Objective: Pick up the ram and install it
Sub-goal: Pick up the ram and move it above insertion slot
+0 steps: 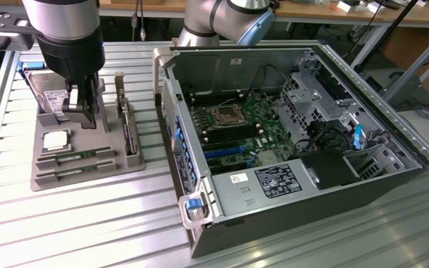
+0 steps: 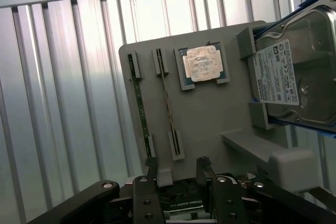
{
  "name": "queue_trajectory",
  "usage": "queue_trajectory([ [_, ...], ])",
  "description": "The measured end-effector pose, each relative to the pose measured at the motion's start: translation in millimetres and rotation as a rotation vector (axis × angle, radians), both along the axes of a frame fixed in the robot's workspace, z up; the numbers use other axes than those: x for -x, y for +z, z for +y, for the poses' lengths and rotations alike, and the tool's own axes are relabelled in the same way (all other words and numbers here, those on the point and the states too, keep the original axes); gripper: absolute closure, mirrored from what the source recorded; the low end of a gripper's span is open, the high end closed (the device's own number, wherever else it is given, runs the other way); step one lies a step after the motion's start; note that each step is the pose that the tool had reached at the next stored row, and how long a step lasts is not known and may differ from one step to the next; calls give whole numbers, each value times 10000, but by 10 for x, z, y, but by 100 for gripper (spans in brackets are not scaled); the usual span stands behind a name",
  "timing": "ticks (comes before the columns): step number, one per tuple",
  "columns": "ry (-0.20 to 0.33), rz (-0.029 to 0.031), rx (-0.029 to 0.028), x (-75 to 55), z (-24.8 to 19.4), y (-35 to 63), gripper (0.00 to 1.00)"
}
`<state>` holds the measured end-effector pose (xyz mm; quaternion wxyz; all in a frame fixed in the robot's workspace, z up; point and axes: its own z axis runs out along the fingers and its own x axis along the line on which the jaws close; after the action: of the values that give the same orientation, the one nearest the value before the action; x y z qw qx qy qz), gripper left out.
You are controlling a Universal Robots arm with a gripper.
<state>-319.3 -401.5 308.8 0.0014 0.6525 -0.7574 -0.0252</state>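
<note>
Jaws stand released, nothing between them, above the middle of the gray tray (image 1: pixel 80 180) on the worktop (image 1: pixel 65 223), just beside the hard drive (image 1: pixel 44 92). The ram (image 1: pixel 75 156) lies untouched in a slot at the tray's far end from the drive, beside a second stick (image 1: pixel 73 170). The processor chip (image 1: pixel 56 140) sits between ram and jaws.

table (image 1: pixel 20 223): tray (image 1: pixel 136 163) at exterior view's left, computer case (image 1: pixel 311 223) just beside it, right | tray: hard drive (image 1: pixel 44 94) far end, processor (image 1: pixel 56 140) middle, ram sticks (image 1: pixel 73 158) near end (side by side, slotted) | card (image 1: pixel 129 128) upright along case-side edge
</note>
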Motion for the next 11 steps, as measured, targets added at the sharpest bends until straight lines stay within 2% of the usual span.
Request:
queue_trajectory([
  [11,1,1,1,0,0,-104,58],
])
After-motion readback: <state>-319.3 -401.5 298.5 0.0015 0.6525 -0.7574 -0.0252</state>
